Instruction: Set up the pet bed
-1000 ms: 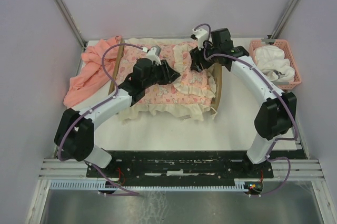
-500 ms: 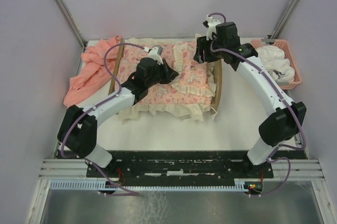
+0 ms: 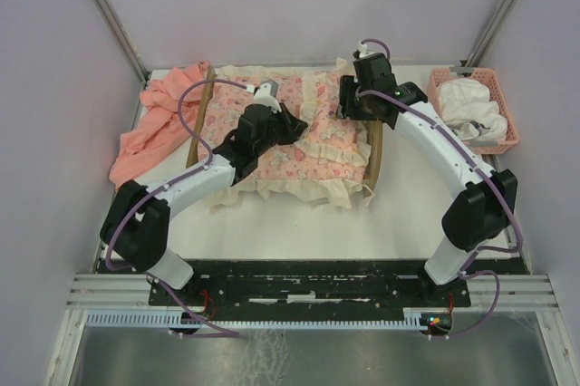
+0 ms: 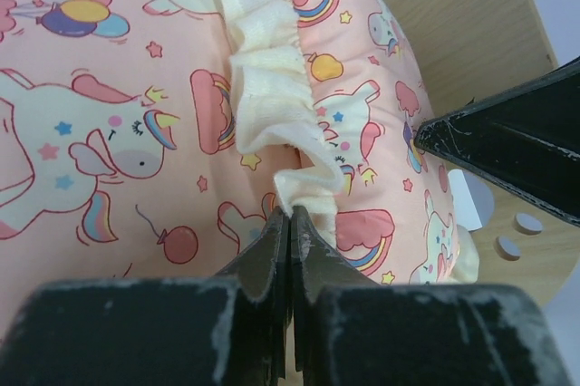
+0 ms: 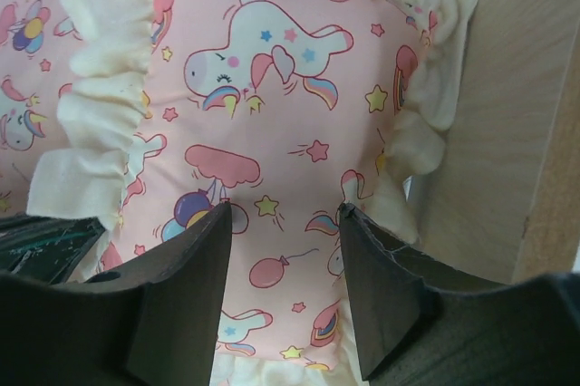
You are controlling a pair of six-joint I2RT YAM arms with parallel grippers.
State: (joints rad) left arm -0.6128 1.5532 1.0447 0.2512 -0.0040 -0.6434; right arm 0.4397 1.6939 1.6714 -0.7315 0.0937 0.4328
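The pet bed (image 3: 375,158) has a light-wood frame and lies across the middle of the table under a pink unicorn-print cover (image 3: 272,158) with cream frills. A matching pillow (image 3: 332,139) lies at its right end against the wooden headboard (image 4: 453,24). My left gripper (image 3: 292,123) is shut on the pillow's cream ruffle (image 4: 272,87), pinched at the fingertips (image 4: 290,216). My right gripper (image 3: 349,103) hangs open just above the pillow (image 5: 281,87), one finger on either side of its print (image 5: 285,216), holding nothing. The bed's striped base is hidden by the cover.
A salmon-pink cloth (image 3: 154,123) lies crumpled at the left of the bed. A pink plastic basket (image 3: 507,137) with white fabric (image 3: 471,105) inside stands at the back right. The enclosure's walls stand close on both sides.
My left gripper has shut on the pillow's ruffle. The right gripper rose off the pillow, then came back down over it. The pillow lies about where it was.
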